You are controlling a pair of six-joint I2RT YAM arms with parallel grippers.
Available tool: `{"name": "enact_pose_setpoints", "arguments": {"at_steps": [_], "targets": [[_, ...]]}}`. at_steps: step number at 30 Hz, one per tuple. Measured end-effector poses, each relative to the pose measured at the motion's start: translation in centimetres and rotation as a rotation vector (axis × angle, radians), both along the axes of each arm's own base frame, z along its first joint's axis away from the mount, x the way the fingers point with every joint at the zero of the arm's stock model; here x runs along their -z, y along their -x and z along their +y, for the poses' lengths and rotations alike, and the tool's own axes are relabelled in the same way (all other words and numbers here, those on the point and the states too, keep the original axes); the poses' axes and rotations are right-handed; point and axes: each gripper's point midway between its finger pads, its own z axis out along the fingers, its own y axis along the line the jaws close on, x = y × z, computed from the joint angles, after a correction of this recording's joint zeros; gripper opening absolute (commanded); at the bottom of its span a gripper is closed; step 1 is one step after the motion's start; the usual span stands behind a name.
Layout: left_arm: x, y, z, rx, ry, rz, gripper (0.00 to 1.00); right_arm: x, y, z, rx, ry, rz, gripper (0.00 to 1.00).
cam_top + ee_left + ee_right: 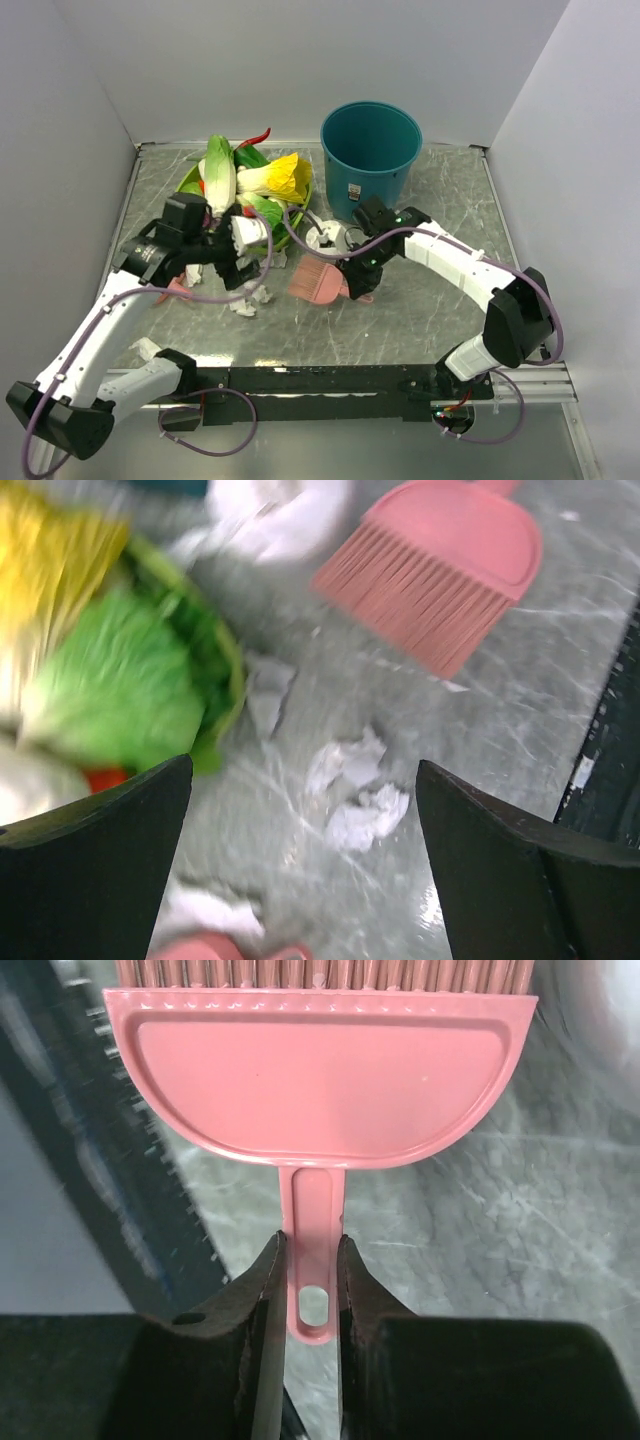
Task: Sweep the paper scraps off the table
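Several crumpled white paper scraps (245,302) lie on the grey marble table (420,320) below my left gripper (232,262); more scraps (325,237) lie near the bucket. In the left wrist view the scraps (362,798) sit on the table between my wide-open, empty fingers (100,860), and the left gripper (303,768) hovers above them. My right gripper (358,268) is shut on the handle (313,1222) of a pink brush (318,283), whose bristles point toward the left gripper. The right gripper (312,1250) pinches the handle from both sides. The brush also shows in the left wrist view (445,575).
A teal bucket (370,150) stands at the back centre. A green tray (190,178) of vegetables sits at the back left, with a white tissue roll (248,232) at its front edge. A pink dustpan part (177,290) shows under the left arm.
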Motion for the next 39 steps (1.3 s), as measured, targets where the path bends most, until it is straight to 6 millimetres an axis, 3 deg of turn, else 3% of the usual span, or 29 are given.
{"name": "enact_pose_setpoints", "arguments": {"at_steps": [8,13,19,24,28,34,35,36,37,39], "targets": [[0.0,3.2,-5.9,0.422,-0.052,-0.166,0.99,-4.4,0.9,0.5,-0.129,-0.134,0.071,0.0],[1.1,4.4,-7.8,0.58,-0.063,-0.228,0.99,-4.2,0.7,1.1,-0.11,-0.163,0.192,0.0],[2.4,4.8,-9.2,0.653,-0.052,-0.289,0.9,-4.8,0.3,1.8,-0.071,-0.173,0.247,0.0],[4.2,4.2,-10.5,0.636,-0.054,-0.339,0.76,-6.1,-0.2,2.6,-0.059,-0.209,0.243,0.0],[4.1,2.7,-11.4,0.57,-0.051,-0.389,0.67,-6.4,-0.6,3.0,-0.056,-0.218,0.246,0.0],[3.4,1.8,-12.0,0.5,-0.02,-0.385,0.28,-6.7,-0.9,3.2,-0.047,-0.217,0.242,0.0],[3.5,1.8,-12.0,0.493,-0.02,-0.378,0.16,-6.9,-1.1,3.1,-0.042,-0.216,0.237,0.04],[3.4,1.7,-12.0,0.487,-0.021,-0.373,0.08,-7.1,-1.2,3.0,-0.035,-0.214,0.237,0.23],[3.2,1.5,-12.1,0.479,-0.017,-0.37,0.03,-7.4,-1.3,2.9,-0.026,-0.209,0.24,0.32],[2.9,1.5,-12.2,0.452,-0.007,-0.326,0.01,-8.4,-1.9,3.2,-0.022,-0.221,0.21,0.47]]}}
